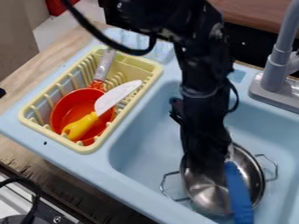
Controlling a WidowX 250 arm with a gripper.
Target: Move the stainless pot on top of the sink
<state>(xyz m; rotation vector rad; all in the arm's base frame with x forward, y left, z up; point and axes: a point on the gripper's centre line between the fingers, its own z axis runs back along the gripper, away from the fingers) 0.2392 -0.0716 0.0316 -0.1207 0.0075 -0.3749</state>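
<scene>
The stainless pot point(204, 191) sits in the light blue sink point(143, 144), toward its lower right part, with a wire handle on either side. My black gripper point(207, 159) hangs down from the top over the pot and hides part of its inside. A long blue object point(238, 194) lies across the pot's right part, beside the gripper's lower end. Whether the gripper touches the pot or the blue object, I cannot tell.
A yellow rack point(88, 146) on the sink's left ledge holds an orange pan point(73, 107) and a knife with a yellow handle point(81, 127). The grey faucet point(277, 74) rises at the upper right. Wooden counter borders the left side.
</scene>
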